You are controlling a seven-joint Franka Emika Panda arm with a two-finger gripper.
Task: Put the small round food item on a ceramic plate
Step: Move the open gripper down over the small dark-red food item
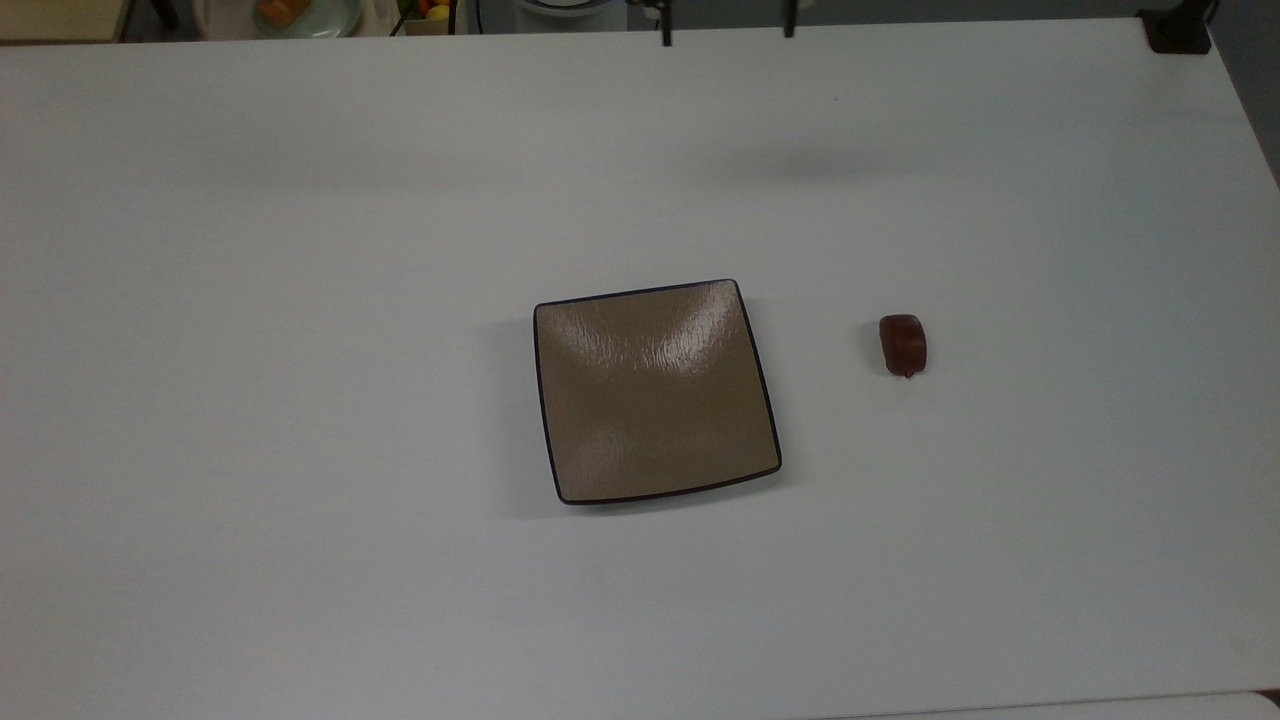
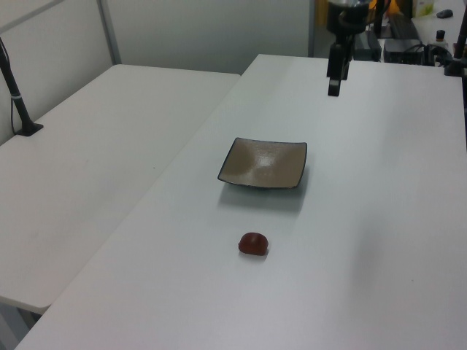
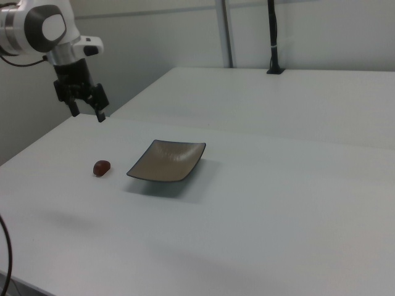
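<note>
Top view looks straight down; left view faces the plate (image 2: pixel 263 164) from one table end, right view from a long side.

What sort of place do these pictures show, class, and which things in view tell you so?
Probably a robotics lab or test room. A robot arm's gripper hangs above a bare white table, a lone square plate and a small food piece lie staged on it, and black posts stand clamped at table edges.
</note>
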